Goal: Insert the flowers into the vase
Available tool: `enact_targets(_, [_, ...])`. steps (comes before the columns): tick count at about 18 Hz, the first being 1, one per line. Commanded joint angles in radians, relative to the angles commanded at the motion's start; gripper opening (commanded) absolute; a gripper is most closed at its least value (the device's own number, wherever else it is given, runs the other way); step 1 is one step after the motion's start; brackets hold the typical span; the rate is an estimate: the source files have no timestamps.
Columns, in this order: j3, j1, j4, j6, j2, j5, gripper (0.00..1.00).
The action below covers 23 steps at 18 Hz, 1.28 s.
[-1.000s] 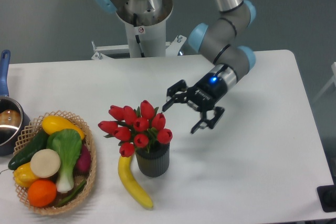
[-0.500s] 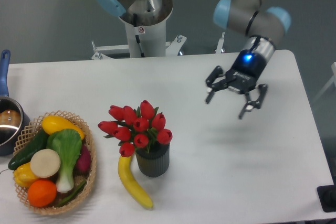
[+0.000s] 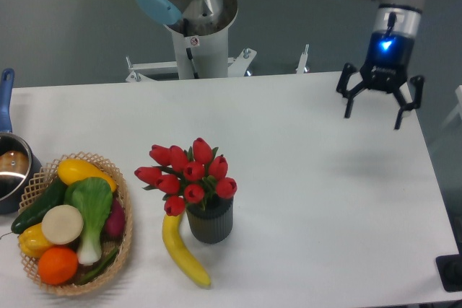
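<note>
While the red flowers point(image 3: 189, 174) stand in the vase point(image 3: 210, 221), the end effector point(image 3: 380, 110) hangs up high near the back right corner of the worktop point(image 3: 310, 200). Its two fingers are spread wide and point down, and they hold nothing. A blue light glows on the arm just above them. The end effector is well apart from the flowers.

The vase is dark grey with ribbed sides. It stands near the front edge of the worktop, a bit left of the middle. The red buds bunch together over its rim and lean out to the left. A yellow banana point(image 3: 180, 252) lies just beside the vase on its left, close to the front edge.

At the front left corner sits a woven basket point(image 3: 124, 230) full of play food. A metal pot point(image 3: 10, 171) with a blue handle shows at the left edge, behind the basket.
</note>
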Motion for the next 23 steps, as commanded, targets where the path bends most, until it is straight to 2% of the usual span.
enact_targets(2, [0.031, -0.005, -0.038, 0.014, 0.047, 0.176, 1.0])
enact_targets(4, [0.072, -0.006, -0.136, 0.064, 0.074, 0.31, 1.0])
enact_targets(7, [0.112, 0.001, -0.222, 0.106, 0.094, 0.398, 1.0])
enact_targets(9, [0.144, 0.011, -0.28, 0.109, 0.112, 0.421, 1.0])
enact_targets(11, [0.189, 0.031, -0.394, 0.124, 0.149, 0.432, 1.0])
enact_targets(14, [0.273, 0.081, -0.596, 0.207, 0.195, 0.432, 1.0])
enact_targets(18, [0.368, 0.181, -0.81, 0.33, 0.224, 0.432, 1.0])
enact_targets(20, [0.387, 0.222, -0.867, 0.379, 0.242, 0.432, 1.0])
enact_targets(23, [0.385, 0.259, -0.894, 0.414, 0.265, 0.43, 1.0])
